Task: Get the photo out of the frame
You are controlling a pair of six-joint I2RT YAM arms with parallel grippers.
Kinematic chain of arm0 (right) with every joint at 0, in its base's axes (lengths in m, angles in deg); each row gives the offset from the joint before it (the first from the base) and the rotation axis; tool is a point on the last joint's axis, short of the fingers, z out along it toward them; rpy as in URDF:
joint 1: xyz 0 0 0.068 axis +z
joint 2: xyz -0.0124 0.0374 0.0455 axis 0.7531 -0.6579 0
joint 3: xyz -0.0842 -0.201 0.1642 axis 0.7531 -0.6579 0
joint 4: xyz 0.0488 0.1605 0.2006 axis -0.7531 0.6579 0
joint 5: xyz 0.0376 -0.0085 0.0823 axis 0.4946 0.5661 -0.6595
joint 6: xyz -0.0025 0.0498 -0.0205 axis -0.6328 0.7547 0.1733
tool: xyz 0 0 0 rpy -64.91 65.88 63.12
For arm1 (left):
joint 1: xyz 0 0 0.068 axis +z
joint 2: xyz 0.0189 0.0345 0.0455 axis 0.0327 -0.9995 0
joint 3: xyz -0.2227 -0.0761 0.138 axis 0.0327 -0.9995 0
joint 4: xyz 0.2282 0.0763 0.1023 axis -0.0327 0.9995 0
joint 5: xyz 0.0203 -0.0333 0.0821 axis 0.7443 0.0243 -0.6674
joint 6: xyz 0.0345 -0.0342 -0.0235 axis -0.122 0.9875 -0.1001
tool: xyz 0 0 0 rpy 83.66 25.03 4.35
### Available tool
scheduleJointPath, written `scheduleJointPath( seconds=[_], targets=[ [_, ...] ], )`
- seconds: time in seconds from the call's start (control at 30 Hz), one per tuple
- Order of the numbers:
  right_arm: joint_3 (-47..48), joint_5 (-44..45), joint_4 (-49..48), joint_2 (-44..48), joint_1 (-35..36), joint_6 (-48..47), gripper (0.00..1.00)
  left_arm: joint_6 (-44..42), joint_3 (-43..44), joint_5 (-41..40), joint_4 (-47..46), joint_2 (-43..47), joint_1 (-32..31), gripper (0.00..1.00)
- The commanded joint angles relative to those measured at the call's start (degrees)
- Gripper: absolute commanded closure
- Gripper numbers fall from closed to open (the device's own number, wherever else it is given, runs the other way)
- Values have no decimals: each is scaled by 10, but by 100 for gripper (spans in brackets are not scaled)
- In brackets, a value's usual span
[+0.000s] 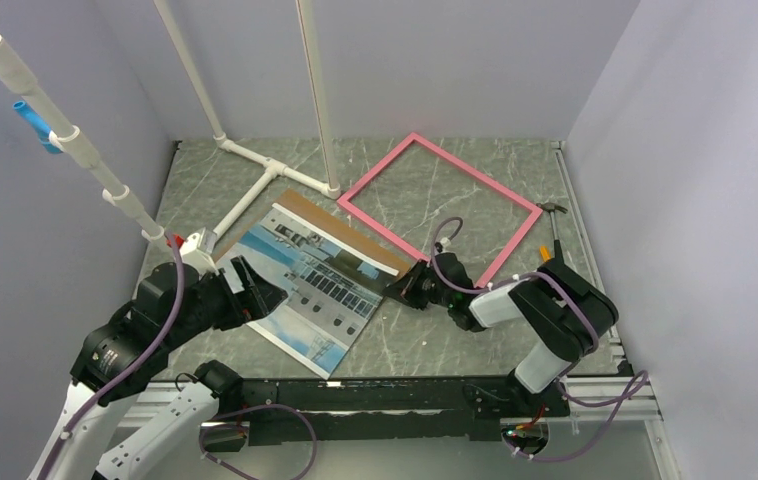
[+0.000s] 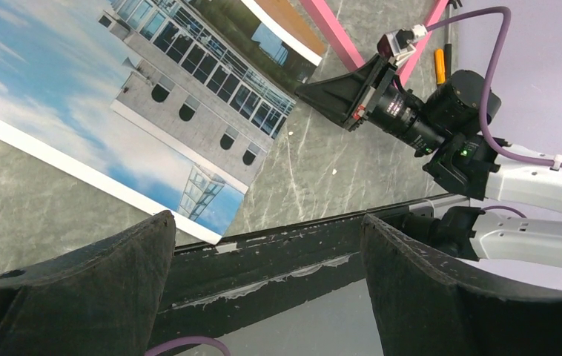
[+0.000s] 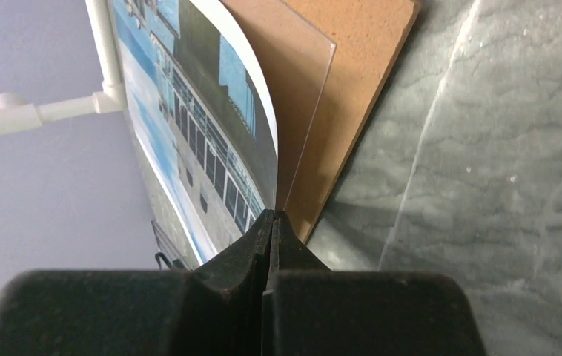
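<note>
Two grippers: right gripper [image 3: 272,215] pinched closed on the photo's [image 1: 305,285] right edge; left gripper [image 2: 267,222] spread wide, holding nothing, high above the table.
Photo: outside the frame [image 1: 383,230], on a brown board [image 1: 340,228], right edge curling off a clear sheet [image 3: 304,111].
Frame: flat, just beyond the board.
Room: bare table [image 1: 425,335] near and right; white pipes [image 1: 248,197] far-left.

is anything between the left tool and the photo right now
Nothing visible. The open left tool hovers well above the photo's level with no object between them. The right tool is shut on the photo's right edge, and the pink frame lies farther back, off to the right.
</note>
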Motion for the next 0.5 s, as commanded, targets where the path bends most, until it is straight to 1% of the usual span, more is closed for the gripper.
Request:
scheduleJointPath(
  seconds=[0.0,0.07,0.1,0.2,0.23,0.3,0.37,0.47],
  targets=[
    [35,13,-10,-25,-4,-19,100,5,20,-4,-4,-1,2,4],
    [43,16,3,-20,-5,-32,100,6,20,-4,-3,1,1,4],
    [47,20,21,-8,-5,-41,97,5,19,-5,-3,2,2,4],
    [69,36,112,43,-5,-104,75,-3,27,-12,2,1,2,3],
    [81,48,165,69,-5,-134,65,-8,36,-16,6,-2,2,3],
    [104,85,295,126,-5,-195,50,-19,55,-24,17,-8,2,3],
    [128,123,404,192,-6,-252,41,-32,74,-28,22,-15,1,2],
    [173,184,565,293,-5,-328,31,-55,89,-21,9,-19,2,2]
  ],
)
